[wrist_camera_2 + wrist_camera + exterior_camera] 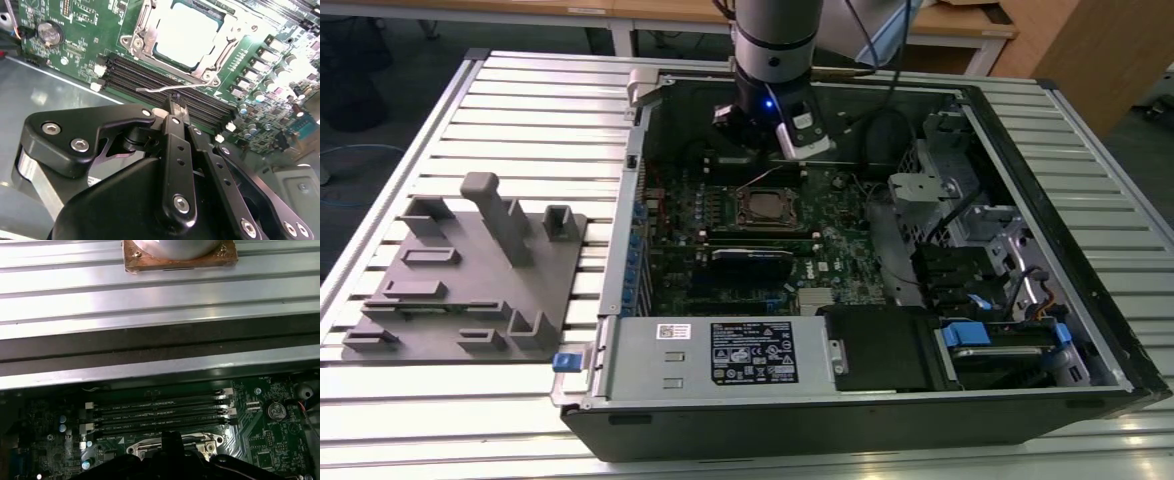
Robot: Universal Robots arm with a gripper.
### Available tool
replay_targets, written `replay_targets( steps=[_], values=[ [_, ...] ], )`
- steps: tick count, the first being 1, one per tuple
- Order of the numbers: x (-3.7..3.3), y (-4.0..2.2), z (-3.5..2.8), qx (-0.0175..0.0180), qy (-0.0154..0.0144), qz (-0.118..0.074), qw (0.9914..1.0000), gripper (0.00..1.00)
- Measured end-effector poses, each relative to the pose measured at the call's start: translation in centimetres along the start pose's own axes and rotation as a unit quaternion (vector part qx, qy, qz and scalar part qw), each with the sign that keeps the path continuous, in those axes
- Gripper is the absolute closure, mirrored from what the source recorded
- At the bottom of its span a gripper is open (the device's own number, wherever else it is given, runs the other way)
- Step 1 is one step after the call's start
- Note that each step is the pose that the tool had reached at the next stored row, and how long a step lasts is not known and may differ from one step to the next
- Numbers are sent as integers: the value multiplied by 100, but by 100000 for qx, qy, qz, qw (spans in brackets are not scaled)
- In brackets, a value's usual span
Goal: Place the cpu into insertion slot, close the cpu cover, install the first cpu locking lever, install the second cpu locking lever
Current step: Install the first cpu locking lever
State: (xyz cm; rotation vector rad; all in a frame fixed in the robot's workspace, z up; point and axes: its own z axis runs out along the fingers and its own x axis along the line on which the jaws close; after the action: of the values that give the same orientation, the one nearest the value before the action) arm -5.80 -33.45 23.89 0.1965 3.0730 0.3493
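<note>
I read the gripper (175, 104) pinched closed and empty, tip at a locking lever (150, 90). Exterior view: it's 12 o'clock of the insertion slot (767, 207), cpu (187, 30) seated.

Grey cylindrical arm (774, 40), blue light (771, 101) at wrist, black pincer (175, 106) links (silver hex screws (181, 202))

An open black computer case (854, 425) lies on a slatted metal tabletop (480, 110). On the exterior view's left, beside it, stands a grey moulded fixture (460, 290). Inside the case are a silver labelled power supply (720, 355), long black memory slots (160, 412) and a round coin battery (49, 34).
</note>
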Motion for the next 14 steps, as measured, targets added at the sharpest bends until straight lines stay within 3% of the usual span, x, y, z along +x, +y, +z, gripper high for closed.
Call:
replay_targets(
  steps=[7, 14],
  values=[
    [-5, -8, 39, 101, -785, 3377, 99940, 90],
    [-5, -11, 51, 79, -847, 3542, 99934, 90]
  ],
)
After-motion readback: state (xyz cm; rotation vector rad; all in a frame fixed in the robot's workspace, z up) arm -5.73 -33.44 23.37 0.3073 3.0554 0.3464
